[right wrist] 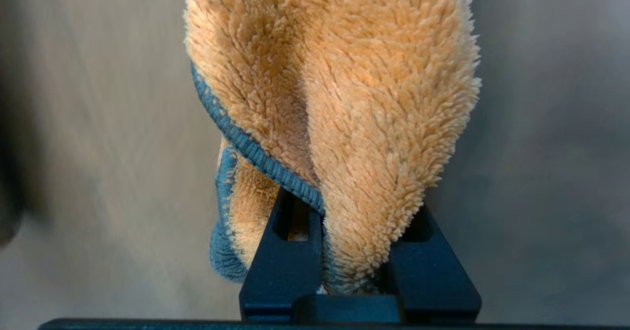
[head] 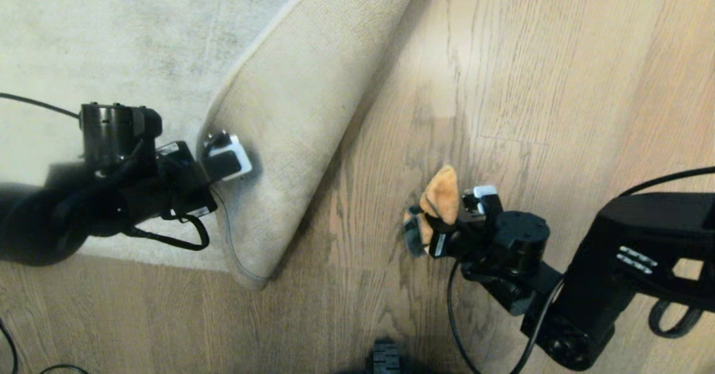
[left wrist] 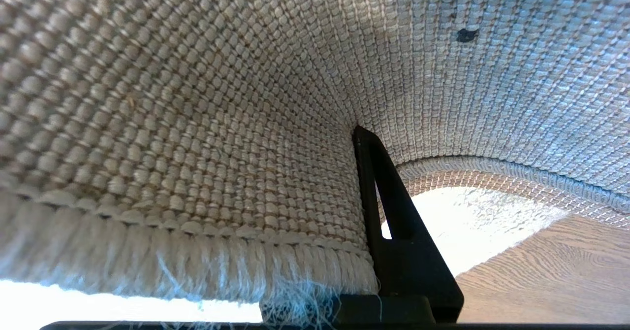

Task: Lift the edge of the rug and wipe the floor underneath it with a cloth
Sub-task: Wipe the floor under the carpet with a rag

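Rug edge (head: pixel 290 139) folded back, pinched by the left tool (head: pixel 226 159); right tool (head: pixel 433 226) pinches the cloth (head: pixel 441 198) above bare floor (head: pixel 503 111). Wiping step: next, press cloth down near the fold.

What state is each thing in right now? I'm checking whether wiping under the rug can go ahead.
Rug edge: lifted and folded back, woven backing facing up.
Left gripper: shut on the rug edge, holding it up.
Cloth: bunched, pinched in the right gripper.
Right gripper: shut on the cloth, over the bare boards.
Floor: uncovered beside the fold.
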You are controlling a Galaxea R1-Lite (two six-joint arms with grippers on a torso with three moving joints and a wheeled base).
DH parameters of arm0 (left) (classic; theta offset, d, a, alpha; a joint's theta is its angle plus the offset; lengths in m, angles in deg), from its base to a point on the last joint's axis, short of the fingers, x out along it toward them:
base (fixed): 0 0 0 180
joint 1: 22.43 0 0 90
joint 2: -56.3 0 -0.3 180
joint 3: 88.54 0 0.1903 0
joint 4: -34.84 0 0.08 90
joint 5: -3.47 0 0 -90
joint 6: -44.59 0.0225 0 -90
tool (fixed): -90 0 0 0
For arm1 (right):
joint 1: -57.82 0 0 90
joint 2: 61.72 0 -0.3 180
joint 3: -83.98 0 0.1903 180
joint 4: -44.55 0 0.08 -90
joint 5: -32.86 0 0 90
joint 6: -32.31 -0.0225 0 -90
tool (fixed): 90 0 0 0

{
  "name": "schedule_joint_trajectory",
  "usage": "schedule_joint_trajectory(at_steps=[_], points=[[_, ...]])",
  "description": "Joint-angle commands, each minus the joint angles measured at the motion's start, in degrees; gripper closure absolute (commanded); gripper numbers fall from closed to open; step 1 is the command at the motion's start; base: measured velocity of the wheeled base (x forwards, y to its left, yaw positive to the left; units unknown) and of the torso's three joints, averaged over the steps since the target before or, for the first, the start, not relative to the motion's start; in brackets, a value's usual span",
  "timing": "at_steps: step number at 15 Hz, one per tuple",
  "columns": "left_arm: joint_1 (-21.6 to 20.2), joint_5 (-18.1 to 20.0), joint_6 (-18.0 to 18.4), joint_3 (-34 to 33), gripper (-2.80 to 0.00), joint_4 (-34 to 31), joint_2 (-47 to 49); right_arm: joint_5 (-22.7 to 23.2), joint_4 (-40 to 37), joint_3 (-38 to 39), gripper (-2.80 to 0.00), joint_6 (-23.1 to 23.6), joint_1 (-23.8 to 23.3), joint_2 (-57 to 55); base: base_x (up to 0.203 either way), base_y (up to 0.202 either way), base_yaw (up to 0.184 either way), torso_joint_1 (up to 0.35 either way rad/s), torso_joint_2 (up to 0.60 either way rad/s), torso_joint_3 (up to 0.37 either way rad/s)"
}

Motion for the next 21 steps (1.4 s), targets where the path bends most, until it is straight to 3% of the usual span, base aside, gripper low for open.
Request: schedule_joint_trajectory(at_steps=[1,9,15,18,21], points=[[0.0,-0.1,0.2,-0.1,0.0,0.2,-0.1,0.3,2.4,3.0,0.0,0.5,-1.7,7.2,0.0,0.0,0.0,0.0,0.0,0.0],[0.1,0.0,0.1,-0.1,0.0,0.2,-0.1,2.0,2.1,17.2,0.0,5.8,-9.4,28.2,0.0,0.0,0.0,0.0,0.0,0.0],[0.1,0.0,0.1,-0.1,0.0,0.2,-0.3,9.8,1.7,28.6,0.0,11.9,-22.1,38.3,0.0,0.0,0.0,0.0,0.0,0.0],[0.1,0.1,0.1,-0.1,0.0,0.3,-0.3,10.2,1.6,34.3,0.0,12.3,-24.9,44.2,0.0,0.0,0.0,0.0,0.0,0.0],[0.1,0.0,0.1,-0.1,0.0,0.3,-0.5,10.2,-0.6,34.8,0.0,12.6,-30.5,49.4,0.0,0.0,0.0,0.0,0.0,0.0]])
